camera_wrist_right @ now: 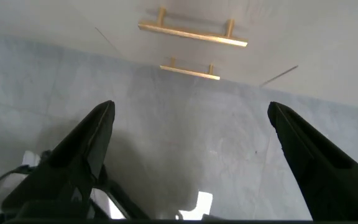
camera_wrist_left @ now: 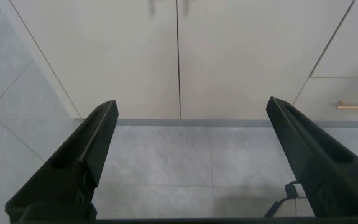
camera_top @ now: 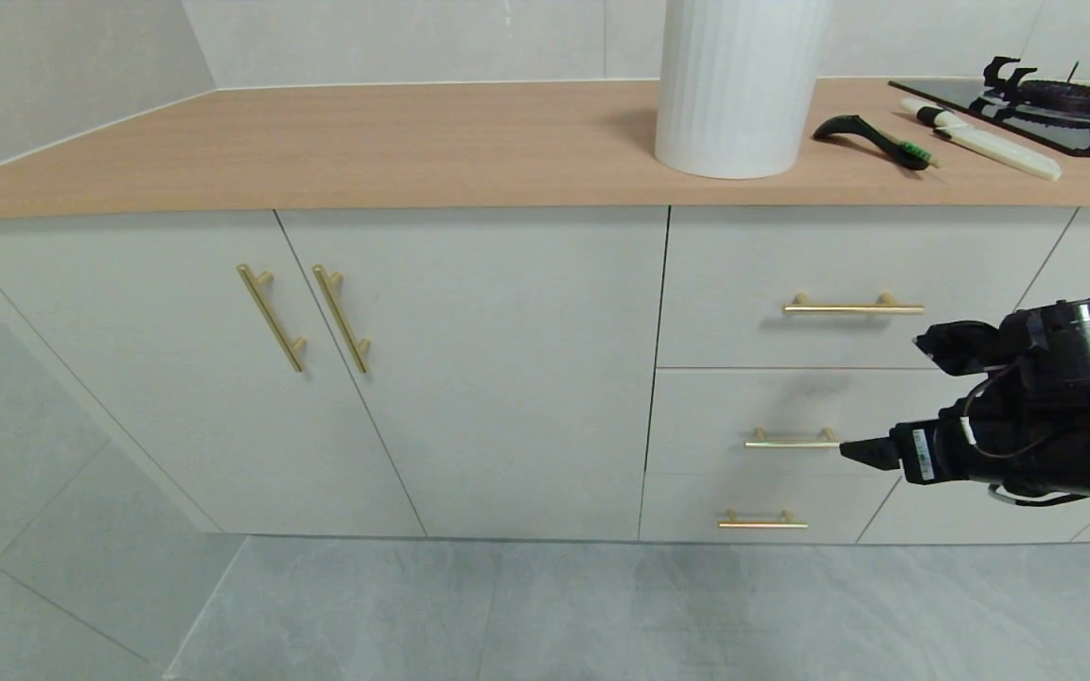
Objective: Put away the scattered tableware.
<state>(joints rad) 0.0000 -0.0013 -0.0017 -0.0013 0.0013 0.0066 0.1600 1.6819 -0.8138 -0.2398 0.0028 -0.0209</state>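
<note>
On the wooden counter (camera_top: 365, 142) at the far right lie a white knife (camera_top: 980, 142) and a black-handled tool with a green tip (camera_top: 871, 137). They rest beside a tall white ribbed container (camera_top: 734, 85). My right gripper (camera_top: 886, 402) hangs low in front of the drawers, near the middle drawer handle (camera_top: 791, 440). In the right wrist view, the right gripper (camera_wrist_right: 191, 107) is open and empty, facing two gold drawer handles (camera_wrist_right: 192, 34). My left gripper (camera_wrist_left: 191, 106) is open and empty, low above the floor before the cabinet doors (camera_wrist_left: 179, 56).
A black gas hob (camera_top: 1065, 104) sits at the counter's far right corner. Below are two cabinet doors with gold handles (camera_top: 342, 317) and three stacked drawers, all closed. Grey tiled floor (camera_top: 545, 615) lies open in front.
</note>
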